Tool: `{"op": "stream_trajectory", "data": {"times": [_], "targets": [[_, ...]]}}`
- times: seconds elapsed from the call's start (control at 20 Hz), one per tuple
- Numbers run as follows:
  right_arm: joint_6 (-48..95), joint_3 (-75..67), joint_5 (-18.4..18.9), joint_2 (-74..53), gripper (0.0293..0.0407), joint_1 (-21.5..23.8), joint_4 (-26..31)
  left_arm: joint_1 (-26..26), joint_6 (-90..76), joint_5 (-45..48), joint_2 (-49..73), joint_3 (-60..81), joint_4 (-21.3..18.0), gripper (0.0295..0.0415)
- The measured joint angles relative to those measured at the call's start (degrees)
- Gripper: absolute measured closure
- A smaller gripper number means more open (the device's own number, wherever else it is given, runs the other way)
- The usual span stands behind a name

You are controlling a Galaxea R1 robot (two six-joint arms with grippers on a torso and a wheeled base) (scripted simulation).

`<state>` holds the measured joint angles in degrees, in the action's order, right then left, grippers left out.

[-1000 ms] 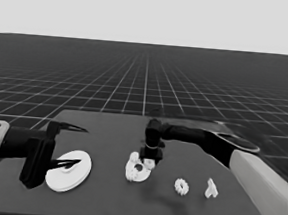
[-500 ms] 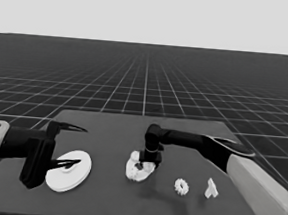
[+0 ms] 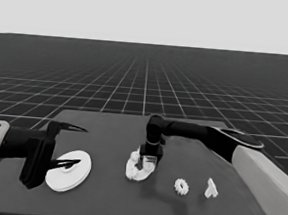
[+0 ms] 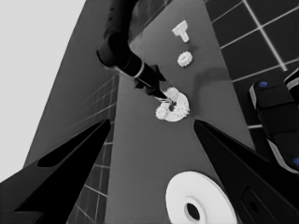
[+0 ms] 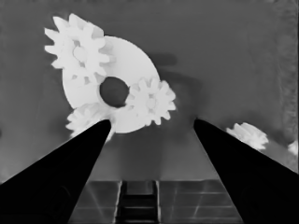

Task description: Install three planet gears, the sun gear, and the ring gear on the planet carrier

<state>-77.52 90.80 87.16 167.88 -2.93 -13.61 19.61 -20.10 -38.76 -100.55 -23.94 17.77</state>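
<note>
White gears (image 5: 150, 101) are seen on a white disc (image 5: 127, 65), set against a dark table (image 3: 106, 134). Black fingers (image 5: 56, 172) are shown before a pale-lined grid floor (image 3: 145, 87).

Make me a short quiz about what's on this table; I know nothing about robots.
1. True or false: the right pincer is holding a gear.
2. How many gears sit on the smaller round part? A two, B three, C four.
3. Fill in: the larger round part lies under the fingers of the waiting ___ pincer.
Key: 1 false, it is open and empty above them; 2 B; 3 left pincer.
</note>
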Motion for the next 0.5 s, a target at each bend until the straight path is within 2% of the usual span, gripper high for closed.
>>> {"op": "stream_trajectory", "data": {"times": [0.15, 0.4, 0.45, 0.5], "targets": [[-0.65, -1.02, 0.61, -0.22, 0.0315, 2.73, 2.54, 0.0, 0.0, 0.0, 0.0, 0.0, 0.0, 0.0326], [-0.72, -1.13, 0.72, -0.25, 0.0315, 3.3, 3.16, 0.0, 0.0, 0.0, 0.0, 0.0, 0.0, 0.0326], [-5.3, -17.77, 1.41, -11.01, 0.0315, 3.09, 2.73, 0.0, 0.0, 0.0, 0.0, 0.0, 0.0, 0.0326], [-5.71, -25.49, 1.54, -19.13, 0.0315, 2.91, 2.6, 0.0, 0.0, 0.0, 0.0, 0.0, 0.0, 0.0326]]}}
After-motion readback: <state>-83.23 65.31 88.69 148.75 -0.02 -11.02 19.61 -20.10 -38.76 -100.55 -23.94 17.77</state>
